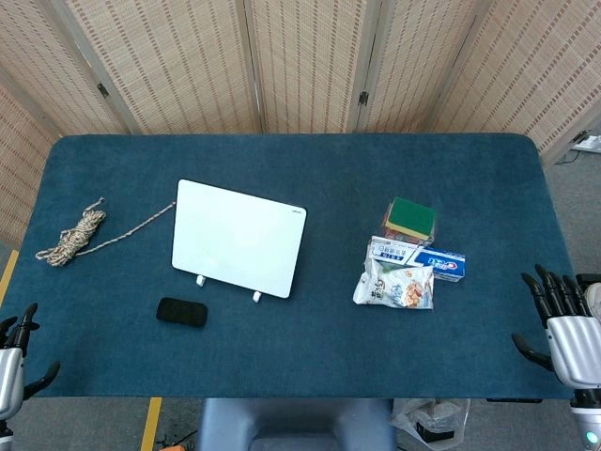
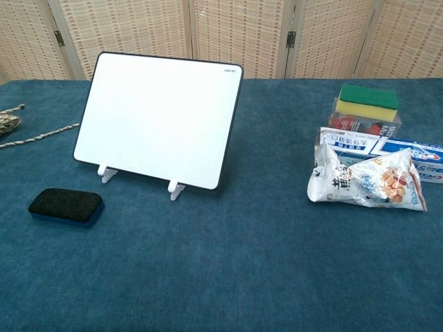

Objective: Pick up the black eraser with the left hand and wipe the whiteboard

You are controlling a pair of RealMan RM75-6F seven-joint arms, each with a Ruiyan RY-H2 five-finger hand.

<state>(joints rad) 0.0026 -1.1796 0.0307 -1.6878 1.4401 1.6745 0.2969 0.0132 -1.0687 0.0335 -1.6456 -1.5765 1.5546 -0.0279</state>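
Observation:
The black eraser (image 1: 181, 312) (image 2: 66, 205) lies flat on the blue table cloth, just in front of the whiteboard's left corner. The whiteboard (image 1: 238, 237) (image 2: 160, 118) stands tilted back on two small white feet, its face blank. My left hand (image 1: 13, 355) shows at the bottom left edge of the head view, well left of the eraser, fingers apart and holding nothing. My right hand (image 1: 566, 322) hovers above the table's right front corner with its fingers spread, far from the board. Neither hand appears in the chest view.
A coiled rope (image 1: 75, 235) with a loose end lies left of the board. To the right sit a green-and-yellow sponge on a box (image 1: 410, 221) (image 2: 367, 104), a toothpaste box (image 1: 427, 258) (image 2: 381, 147) and a snack bag (image 1: 395, 287) (image 2: 365, 182).

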